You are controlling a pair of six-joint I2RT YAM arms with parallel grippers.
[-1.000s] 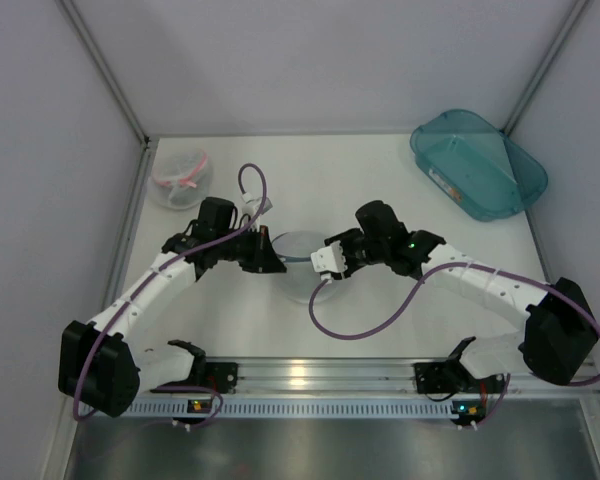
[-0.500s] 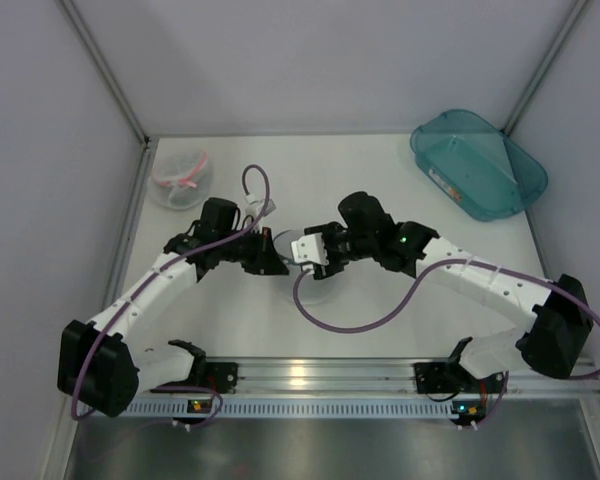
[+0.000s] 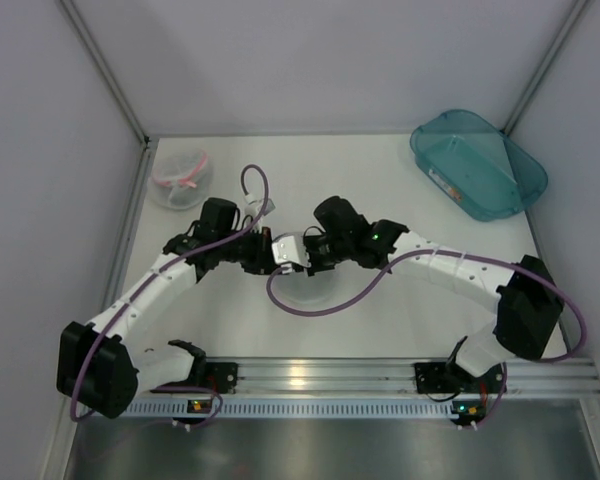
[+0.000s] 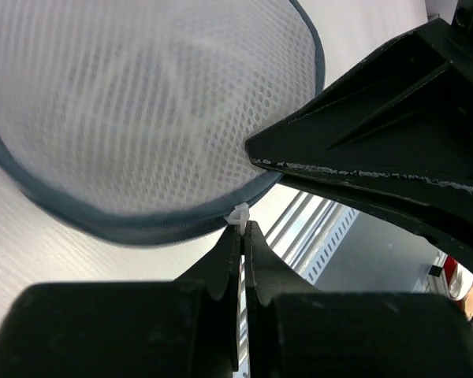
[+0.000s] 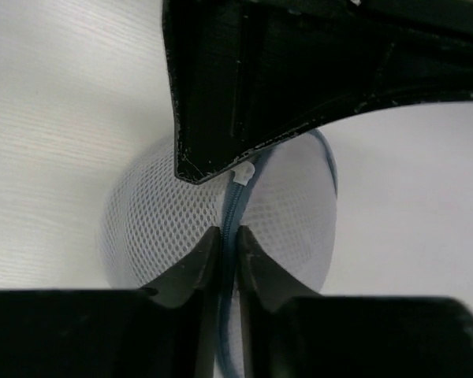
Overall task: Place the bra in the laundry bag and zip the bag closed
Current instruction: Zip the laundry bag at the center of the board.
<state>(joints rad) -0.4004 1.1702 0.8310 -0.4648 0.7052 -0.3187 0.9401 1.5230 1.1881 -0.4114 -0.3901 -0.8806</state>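
The laundry bag [image 3: 312, 286], round white mesh with a grey-blue zip rim, lies mid-table under both grippers. In the left wrist view its mesh dome [image 4: 142, 102] fills the top. My left gripper [image 4: 242, 228] is shut on the small white zip pull [image 4: 240, 213] at the rim. My right gripper [image 5: 227, 233] is shut on the zip rim [image 5: 235, 206], just below the pull [image 5: 243, 173]. In the top view the left gripper [image 3: 267, 258] and right gripper [image 3: 288, 256] almost touch. The bra does not show in any view.
A similar round mesh bag with a pink rim [image 3: 180, 178] sits at the back left. A teal plastic bin [image 3: 477, 163] stands at the back right. An aluminium rail [image 3: 320, 375] runs along the near edge. Walls close in on both sides.
My right arm has swung left across the bag, bringing its gripper right up to the left gripper. The left arm has stayed put, and the bag is now mostly covered.
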